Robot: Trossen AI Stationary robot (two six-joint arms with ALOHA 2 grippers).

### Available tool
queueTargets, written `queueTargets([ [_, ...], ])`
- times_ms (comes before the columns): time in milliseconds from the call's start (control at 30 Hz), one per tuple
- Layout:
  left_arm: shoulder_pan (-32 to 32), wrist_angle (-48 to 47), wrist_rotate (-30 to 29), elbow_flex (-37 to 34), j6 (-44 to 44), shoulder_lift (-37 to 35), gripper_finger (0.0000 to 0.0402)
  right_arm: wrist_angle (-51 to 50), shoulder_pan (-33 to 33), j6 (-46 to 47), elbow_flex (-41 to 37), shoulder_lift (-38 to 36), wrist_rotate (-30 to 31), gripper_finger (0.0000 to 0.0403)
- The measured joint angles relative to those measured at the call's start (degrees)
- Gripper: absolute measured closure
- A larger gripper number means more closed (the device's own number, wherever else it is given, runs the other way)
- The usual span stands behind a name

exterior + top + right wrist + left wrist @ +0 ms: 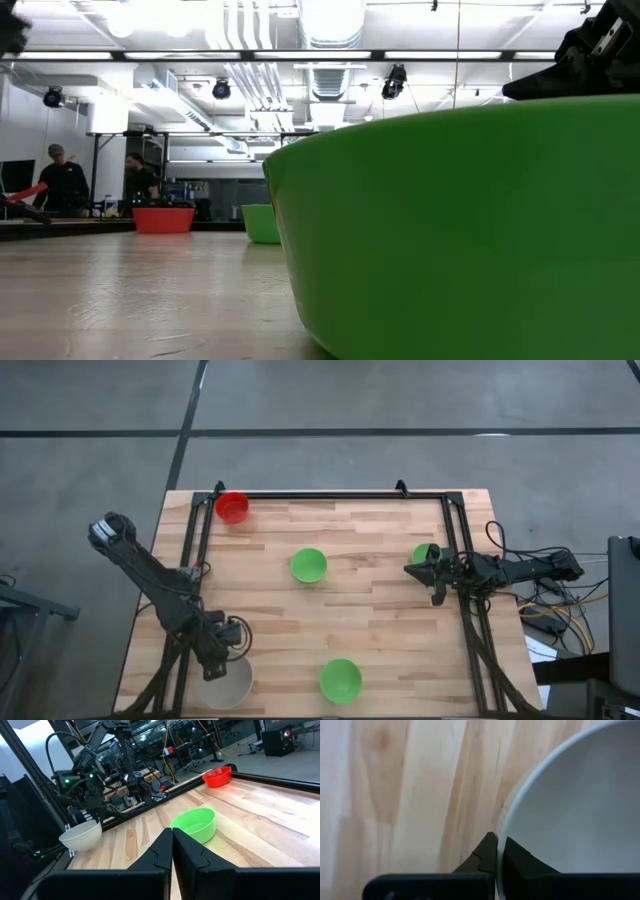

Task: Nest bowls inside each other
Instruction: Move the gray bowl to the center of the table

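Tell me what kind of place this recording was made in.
Most likely a robotics lab or workshop: a wooden table in a black frame on a concrete floor, exposed ceiling ducts and strip lights, and people at benches behind.

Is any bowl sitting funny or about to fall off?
Yes, the whitish bowl. It sits at the table's near left corner with its rim inside the edge, and the left gripper is shut on its rim. In the right wrist view it looks lifted. The other bowls sit upright.

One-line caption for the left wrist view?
Left gripper shut on the rim of the whitish-grey bowl over the wooden table.
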Motion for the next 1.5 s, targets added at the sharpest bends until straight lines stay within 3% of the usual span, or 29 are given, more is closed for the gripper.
queueTargets([
  [167, 1.5, -3.0, -3.0, 2.6, 4.6, 0.0, 0.0394, 0.0, 0.0, 0.0, 0.0, 0.0, 0.0, 0.0394],
  [533, 9.9, -4.9, -2.8, 5.8, 15.6, 0.0, 0.0394, 0.0, 0.0, 0.0, 0.0, 0.0, 0.0, 0.0394],
  [1033, 25.0, 4.5, -0.3, 7.3, 34.1, 0.1, 0.0395, 0.0, 0.0, 0.0, 0.0, 0.0, 0.0, 0.0394],
  [1300, 30.7, 5.2, 3.7, 9.8, 42.8, 4.1, 0.0387, 0.0, 0.0, 0.0, 0.0, 0.0, 0.0, 0.0394],
  [1500, 33.1, -1.3, 4.2, 17.7, 49.2, 10.1, 0.0396, 0.0, 0.0, 0.0, 0.0, 0.0, 0.0, 0.0394],
])
